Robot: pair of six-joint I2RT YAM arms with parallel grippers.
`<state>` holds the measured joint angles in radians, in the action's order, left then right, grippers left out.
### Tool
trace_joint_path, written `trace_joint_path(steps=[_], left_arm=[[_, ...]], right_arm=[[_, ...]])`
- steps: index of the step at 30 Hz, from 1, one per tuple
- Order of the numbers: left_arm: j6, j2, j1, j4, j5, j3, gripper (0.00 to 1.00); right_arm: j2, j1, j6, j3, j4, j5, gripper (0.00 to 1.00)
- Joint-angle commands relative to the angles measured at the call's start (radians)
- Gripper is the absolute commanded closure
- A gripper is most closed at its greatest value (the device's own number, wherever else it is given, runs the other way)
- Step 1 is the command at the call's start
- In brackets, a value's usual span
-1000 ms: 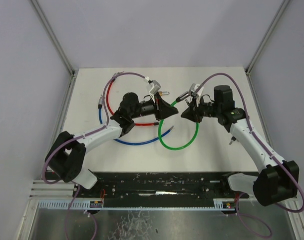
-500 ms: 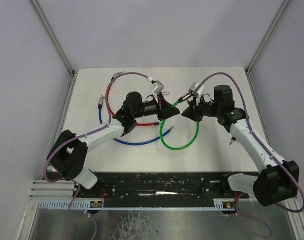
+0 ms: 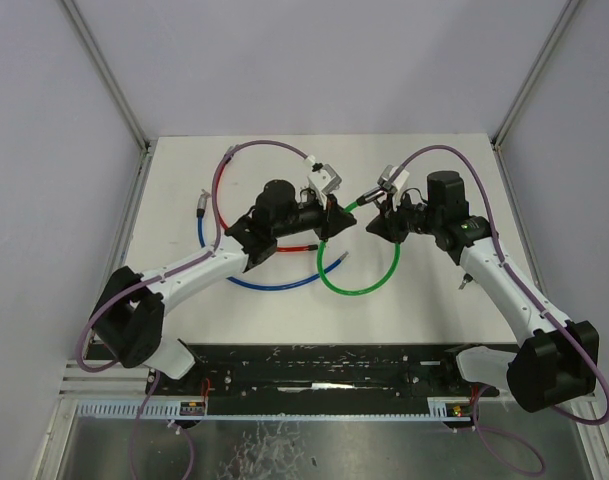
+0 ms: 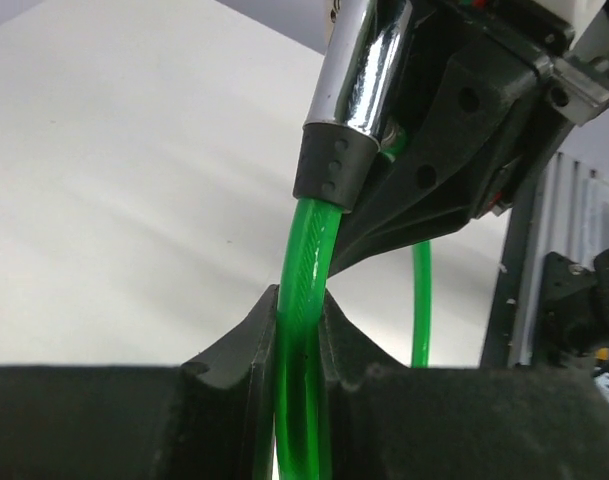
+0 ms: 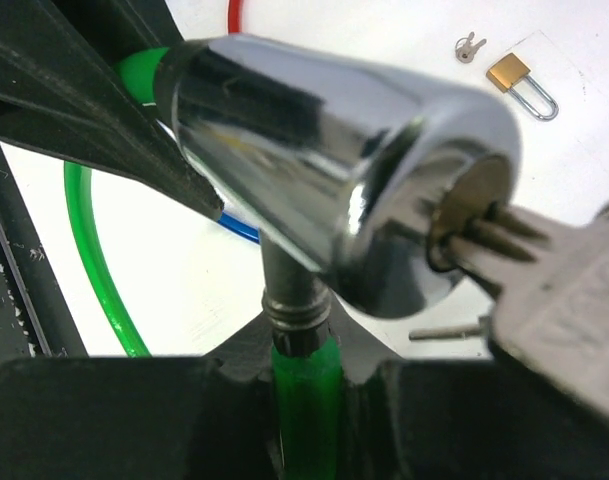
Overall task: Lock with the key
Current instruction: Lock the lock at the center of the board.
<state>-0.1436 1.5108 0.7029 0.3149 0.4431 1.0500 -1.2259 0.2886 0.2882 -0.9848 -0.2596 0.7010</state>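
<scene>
Key [image 5: 549, 285] is pushed into the keyhole of the chrome lock head [image 5: 334, 170], and both are held up off the desk, around its middle and a little toward the far edge. The right gripper [image 5: 302, 390] is closed on the stem just under that head, where the green cable's pin end meets its side; nothing grips the key itself. The key's bow juts out to the side, too close and blurred to read.

Right beside it, the left gripper [image 4: 299, 345] is clamped on the same cable near its other end. The cable runs up through the groove of its fingers [image 4: 229, 345] to a black sleeve [image 4: 329, 165] and the chrome lock head. From the left wrist the lock head is close against the right gripper's black body, but I cannot tell whether they touch.

Below both grippers, the rest of the green cable hangs in a loop that rests on the white desk [image 3: 434, 150], toward the near edge. A red cable [image 3: 216, 195] and a blue cable [image 3: 269, 286] curl on the left half, partly under the left arm. A small brass padlock [image 5: 512, 72] and a pair of tiny keys [image 5: 469, 47] lie flat on the desk near each other.
</scene>
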Motion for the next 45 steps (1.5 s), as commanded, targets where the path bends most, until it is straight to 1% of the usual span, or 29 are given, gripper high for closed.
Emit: trace_joint_path(steps=[1, 4, 6, 10, 14, 20, 25, 27, 30, 32, 36, 38, 41, 43, 45], left_arm=[[0.137, -0.012, -0.001, -0.157, -0.192, 0.034, 1.0], [0.164, -0.008, 0.003, -0.181, -0.245, 0.037, 1.0], [0.173, -0.002, 0.006, -0.188, -0.255, 0.039, 1.0], [0.161, 0.018, 0.022, -0.186, -0.227, 0.052, 1.0], [0.132, 0.049, 0.053, -0.164, -0.165, 0.069, 1.0], [0.061, 0.063, 0.057, -0.087, 0.025, 0.065, 1.0], [0.039, 0.07, 0.052, -0.095, 0.206, 0.077, 1.0], [0.048, 0.08, 0.051, -0.116, 0.237, 0.084, 1.0], [0.122, 0.105, 0.051, -0.143, 0.152, 0.093, 1.0], [0.202, 0.135, 0.057, -0.134, 0.073, 0.099, 1.0], [0.335, 0.233, 0.082, -0.102, -0.017, 0.154, 1.0], [0.388, 0.264, 0.097, -0.057, -0.056, 0.164, 1.0], [0.471, 0.276, 0.126, 0.032, -0.118, 0.141, 1.0], [0.519, 0.266, 0.143, 0.08, -0.158, 0.117, 1.0], [0.555, 0.247, 0.157, 0.125, -0.203, 0.083, 1.0]], right_arm=[[0.042, 0.01, -0.019, -0.05, 0.072, 0.067, 1.0], [0.043, 0.009, -0.029, -0.039, 0.091, 0.081, 1.0], [0.045, 0.009, -0.042, -0.033, 0.107, 0.08, 1.0], [0.045, 0.008, -0.089, -0.003, 0.173, 0.061, 1.0], [0.037, 0.009, -0.124, 0.022, 0.222, 0.067, 1.0], [0.046, 0.009, -0.132, 0.032, 0.243, 0.047, 1.0], [0.064, 0.003, -0.095, 0.02, 0.228, 0.005, 1.0], [0.071, -0.011, -0.075, 0.023, 0.229, -0.012, 1.0], [0.081, -0.027, -0.058, 0.062, 0.285, -0.012, 1.0], [0.078, -0.027, -0.017, 0.121, 0.366, -0.01, 1.0], [0.054, -0.029, 0.07, 0.234, 0.533, -0.091, 1.0], [0.045, -0.03, 0.096, 0.263, 0.578, -0.13, 1.0], [0.052, -0.036, 0.109, 0.309, 0.663, -0.161, 1.0], [0.062, -0.041, 0.118, 0.346, 0.719, -0.15, 1.0], [0.067, -0.053, 0.142, 0.369, 0.737, -0.106, 1.0]])
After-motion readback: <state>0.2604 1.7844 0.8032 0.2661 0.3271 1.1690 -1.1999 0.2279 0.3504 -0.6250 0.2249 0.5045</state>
